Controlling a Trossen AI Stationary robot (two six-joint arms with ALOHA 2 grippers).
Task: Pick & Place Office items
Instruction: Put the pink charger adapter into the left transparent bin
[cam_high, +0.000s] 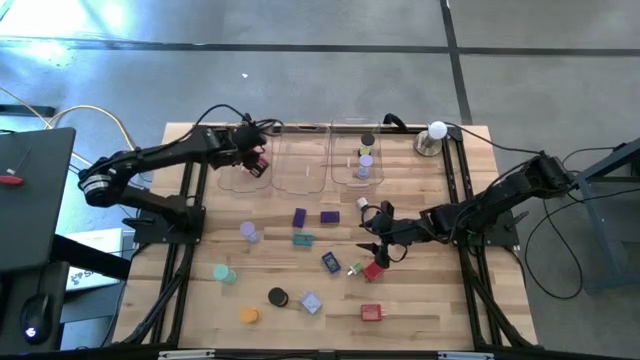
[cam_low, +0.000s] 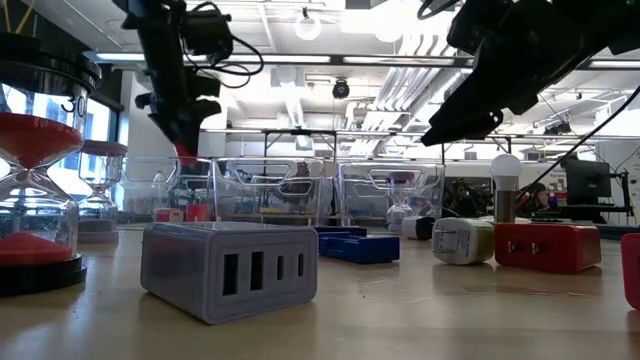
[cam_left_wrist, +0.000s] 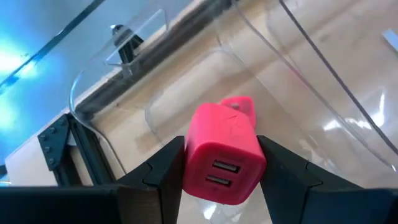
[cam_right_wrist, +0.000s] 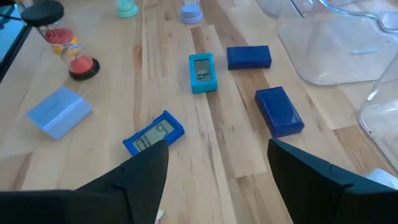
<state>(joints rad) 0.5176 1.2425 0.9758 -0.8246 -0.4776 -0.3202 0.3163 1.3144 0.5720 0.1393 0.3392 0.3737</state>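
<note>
Now my left pincer (cam_high: 258, 160) is clamped on a red USB charger (cam_left_wrist: 222, 152), one finger on each side, with the two ports facing my wrist camera. I hold it in the air over the left tray (cam_high: 240, 172), the leftmost of three clear trays along the far edge of the desk (cam_high: 420, 300). In the low view the left pincer (cam_low: 183, 140) hangs above that tray (cam_low: 165, 190).

My right pincer (cam_high: 372, 243) is over the middle right of the desk, fingers apart and empty; its wrist camera sees bare wood between the two fingers (cam_right_wrist: 143, 168). Just near of it lie a red block (cam_high: 375, 270) and a small white plug (cam_high: 354, 269). A blue timer (cam_high: 330, 262) lies to its left, with a teal timer (cam_high: 303, 239) farther left. Two dark blue blocks (cam_high: 299, 216) sit on the far side of them, toward the trays.

The right tray (cam_high: 350, 175) holds a black disc (cam_high: 367, 140) and a purple piece (cam_high: 364, 165). A second red charger (cam_high: 371, 313) rests near the front edge, with a lilac block (cam_high: 310, 302), a black disc (cam_high: 277, 296) and an orange piece (cam_high: 248, 315) to its left.
</note>
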